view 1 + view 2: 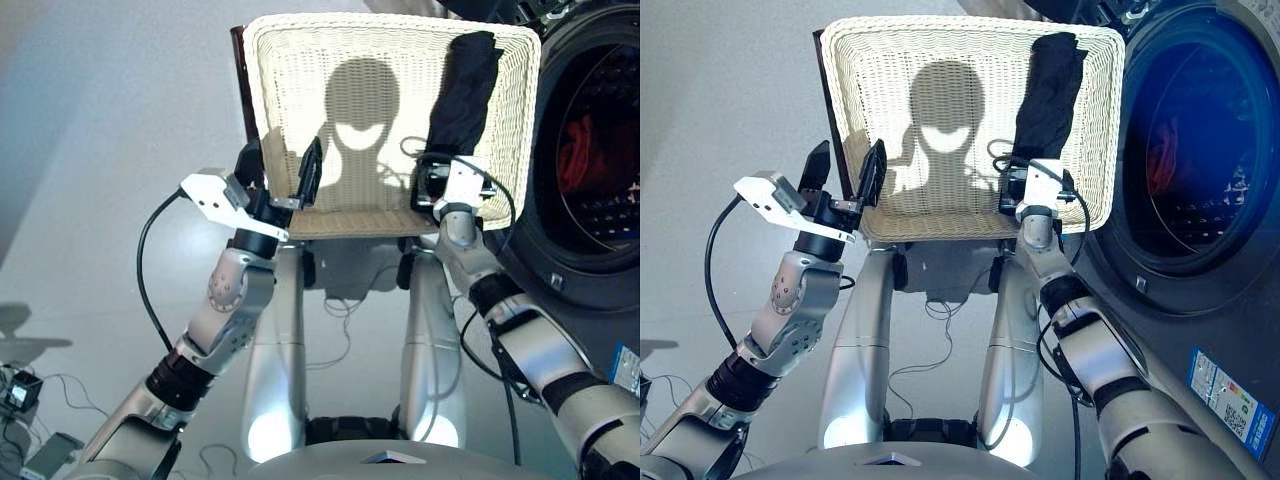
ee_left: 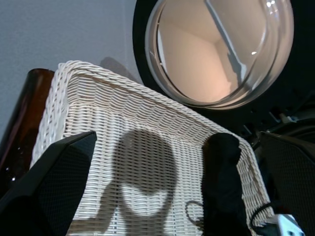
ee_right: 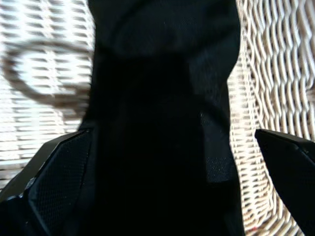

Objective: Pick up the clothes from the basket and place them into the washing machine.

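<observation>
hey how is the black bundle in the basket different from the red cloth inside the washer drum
The black bundle is a long, neat roll; the red cloth is a loose, crumpled heap. The black bundle lies in the basket, along the side nearest the washing machine, with the right gripper open around its near end; the red cloth already lies in the drum, untouched. Both are clothes.

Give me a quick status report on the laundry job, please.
Left gripper open, empty, at basket near rim. Right gripper open, straddling black roll, not yet closed. Red cloth already in washing machine drum. Nothing blocking.
</observation>
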Controlling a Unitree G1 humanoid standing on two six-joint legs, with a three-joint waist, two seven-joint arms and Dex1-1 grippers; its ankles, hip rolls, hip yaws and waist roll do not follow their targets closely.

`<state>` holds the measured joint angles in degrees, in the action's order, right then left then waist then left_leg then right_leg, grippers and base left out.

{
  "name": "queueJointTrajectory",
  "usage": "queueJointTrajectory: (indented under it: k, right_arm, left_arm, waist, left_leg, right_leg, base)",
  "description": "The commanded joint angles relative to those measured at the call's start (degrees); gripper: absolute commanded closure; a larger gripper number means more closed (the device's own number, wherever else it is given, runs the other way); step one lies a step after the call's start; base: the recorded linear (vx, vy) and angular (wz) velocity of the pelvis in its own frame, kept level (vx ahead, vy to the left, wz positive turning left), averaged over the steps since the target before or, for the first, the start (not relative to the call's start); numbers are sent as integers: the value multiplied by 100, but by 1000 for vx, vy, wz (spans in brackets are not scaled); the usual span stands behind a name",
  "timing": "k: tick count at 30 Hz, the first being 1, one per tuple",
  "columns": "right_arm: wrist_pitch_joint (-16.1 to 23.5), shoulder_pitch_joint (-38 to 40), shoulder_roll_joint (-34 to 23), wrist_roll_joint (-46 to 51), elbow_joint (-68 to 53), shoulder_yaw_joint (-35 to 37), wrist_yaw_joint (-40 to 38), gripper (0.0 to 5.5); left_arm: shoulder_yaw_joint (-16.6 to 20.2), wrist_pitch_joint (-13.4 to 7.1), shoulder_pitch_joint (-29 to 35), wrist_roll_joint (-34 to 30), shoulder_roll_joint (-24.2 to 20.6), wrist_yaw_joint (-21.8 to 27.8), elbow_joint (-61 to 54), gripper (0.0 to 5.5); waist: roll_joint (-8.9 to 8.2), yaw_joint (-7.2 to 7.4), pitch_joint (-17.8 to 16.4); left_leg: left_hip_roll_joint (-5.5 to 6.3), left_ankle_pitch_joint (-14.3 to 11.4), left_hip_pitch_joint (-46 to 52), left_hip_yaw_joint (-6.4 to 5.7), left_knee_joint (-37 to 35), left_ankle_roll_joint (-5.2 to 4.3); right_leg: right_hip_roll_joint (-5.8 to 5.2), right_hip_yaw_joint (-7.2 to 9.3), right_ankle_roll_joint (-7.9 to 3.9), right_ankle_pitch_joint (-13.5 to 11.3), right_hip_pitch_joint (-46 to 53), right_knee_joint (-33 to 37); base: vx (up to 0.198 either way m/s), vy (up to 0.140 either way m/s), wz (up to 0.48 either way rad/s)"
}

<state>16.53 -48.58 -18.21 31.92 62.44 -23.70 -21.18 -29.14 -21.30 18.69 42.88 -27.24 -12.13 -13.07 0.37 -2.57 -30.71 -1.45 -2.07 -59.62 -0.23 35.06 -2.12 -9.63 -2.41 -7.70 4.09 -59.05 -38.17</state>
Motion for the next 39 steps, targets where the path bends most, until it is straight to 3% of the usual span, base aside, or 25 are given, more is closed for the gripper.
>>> queueJointTrajectory:
  k: [1, 14, 15, 16, 17, 18, 30, 33, 37, 38, 39]
  right_arm:
    - [27, -105, -123, 183, 140, 247, 59, 0]
    - [-204, -518, -391, 658, 692, 395, 316, 0]
    - [-143, -518, -354, 1056, 699, 511, 379, 250]
    - [-132, -513, -332, 1372, 678, 595, 463, 319]
    - [-130, -505, -309, 1530, 653, 620, 560, 468]
    - [-114, -488, -295, 1675, 609, 638, 632, 550]
    - [58, -299, -311, 2487, -31, 587, 1042, 550]
    - [303, 50, -201, 3065, -744, 709, 1127, 550]
    - [607, 750, -277, 3029, -1874, 789, 1041, 550]
    - [700, 1007, -288, 3041, -2168, 817, 1019, 550]
    - [816, 1201, -296, 3043, -2496, 889, 996, 550]
  left_arm:
    - [-165, -345, 153, -75, 126, 113, -509, 0]
    - [-235, -255, 169, -153, -10, 113, -632, 0]
    - [-238, -243, 164, -131, -7, 127, -620, 0]
    - [-235, -218, 152, -104, -4, 133, -609, 0]
    - [-226, -194, 141, -79, -8, 147, -601, 0]
    - [-217, -182, 128, -50, -15, 165, -594, 0]
    - [-104, -133, 29, 43, -38, 236, -487, 0]
    - [-19, -122, -33, 6, -36, 156, -480, 0]
    - [137, -106, -210, -57, -79, 73, -520, 0]
    - [144, -110, -313, -81, -85, 49, -518, 0]
    - [181, -123, -331, -98, -86, 23, -523, 0]
  waist:
    - [448, -175, 91]
    - [601, -279, 91]
    - [602, -281, 91]
    - [598, -283, 91]
    - [596, -289, 91]
    - [587, -286, 91]
    - [479, -227, 91]
    - [408, -147, 91]
    - [264, 6, 91]
    - [237, 35, 91]
    - [206, 71, 91]
  left_leg:
    - [6, -246, 201, 173, -35, -97]
    - [5, -329, -128, 94, 332, -100]
    - [3, -332, -122, 95, 329, -102]
    - [-1, -332, -127, 95, 336, -103]
    - [0, -328, -116, 91, 325, -103]
    - [1, -326, -110, 90, 316, -106]
    - [-3, -293, -54, 110, 222, -111]
    - [-14, -277, -29, 113, 178, -111]
    - [-20, -262, -26, 122, 141, -109]
    - [-15, -473, 130, 110, 224, -128]
    - [-13, -475, 133, 109, 216, -126]
  right_leg:
    - [140, 184, 279, -13, -84, -23]
    - [83, 275, 291, 124, -438, -502]
    - [84, 283, 290, 130, -429, -502]
    - [85, 288, 290, 134, -435, -512]
    - [88, 292, 294, 140, -431, -514]
    - [88, 296, 295, 144, -418, -503]
    - [98, 286, 292, 95, -359, -382]
    - [105, 264, 287, 95, -348, -345]
    - [125, 248, 287, 84, -351, -299]
    - [129, 229, 260, 289, -207, -401]
    - [130, 227, 255, 290, -210, -397]
  base:
    - [0, 0, 0]
    - [0, 0, 0]
    - [0, 0, 0]
    - [0, 0, 0]
    - [0, 0, 0]
    - [0, 0, 0]
    - [0, 0, 0]
    - [0, 0, 0]
    - [25, 4, 1]
    - [97, 7, 2]
    - [99, 11, -7]
